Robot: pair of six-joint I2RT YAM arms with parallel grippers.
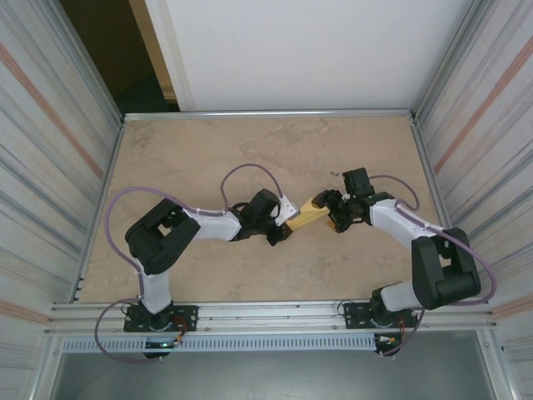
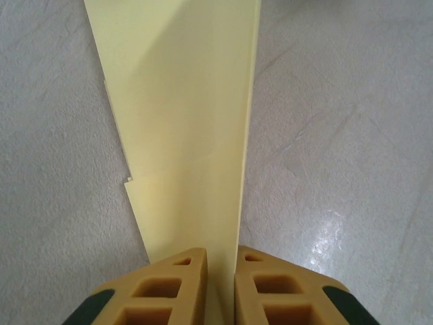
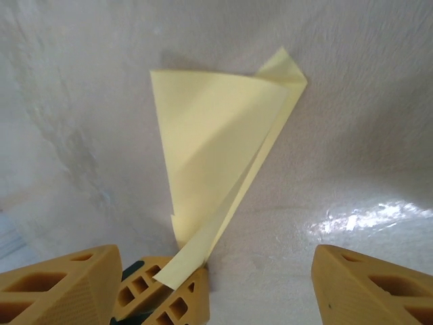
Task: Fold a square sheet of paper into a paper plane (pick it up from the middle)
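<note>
Left gripper (image 2: 221, 254) pinching narrow end of folded pale-yellow paper (image 2: 183, 122), jaws nearly touching. Paper sitting near table (image 1: 208, 150) centre, fanning wider toward 12 o'clock in left wrist view. Right gripper (image 3: 216, 256) hanging wide open at paper's 3 o'clock side from above, gripping nothing.

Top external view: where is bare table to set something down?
Bare tabletop runs along the far rail and by the middle of the front rail. The centre is crowded: left end effector and right end effector meet at the folded paper.
</note>
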